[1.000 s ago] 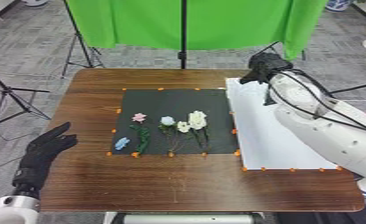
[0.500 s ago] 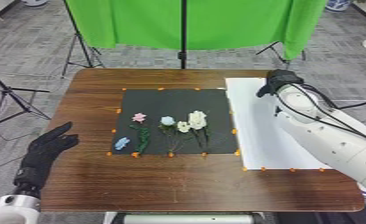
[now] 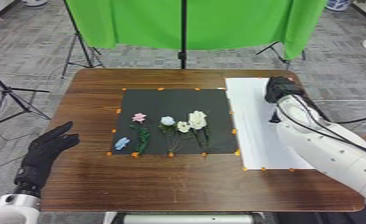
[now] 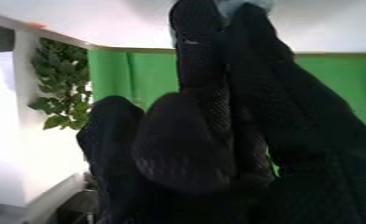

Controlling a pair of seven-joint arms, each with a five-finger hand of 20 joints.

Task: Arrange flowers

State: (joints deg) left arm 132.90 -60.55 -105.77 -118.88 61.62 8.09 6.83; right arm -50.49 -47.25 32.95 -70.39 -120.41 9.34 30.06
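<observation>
Right robot hand (image 3: 282, 88) is above the far part of the white sheet (image 3: 258, 120), and in the right wrist view it is closed with a pinch on a pale bluish thing (image 4: 256, 4); what this thing is exactly, I cannot tell. On the dark mat (image 3: 175, 97), five flowers are lying, well apart from this hand. The pink flower (image 3: 139, 117) has a green leafy stem, directed to the near edge of the mat. To the left of this stem, and nearer to the robot, lies the small blue flower (image 3: 122, 143). To the right of the pink one come the pale blue flower (image 3: 167, 121), then the cream flower (image 3: 183, 127), and then the white flower (image 3: 197, 119), which is the biggest. Just beside the mat, on its right side, is the white sheet. Orange markers (image 3: 136, 154) stand along the edges of both. Everything is laid on the brown tabletop (image 3: 153, 185). At the left edge of it is the left robot hand (image 3: 44, 150), open, with the fingers relaxed. Behind the tabletop hangs a green curtain (image 3: 131, 25), and beside it stands a black tripod (image 3: 77, 37).
</observation>
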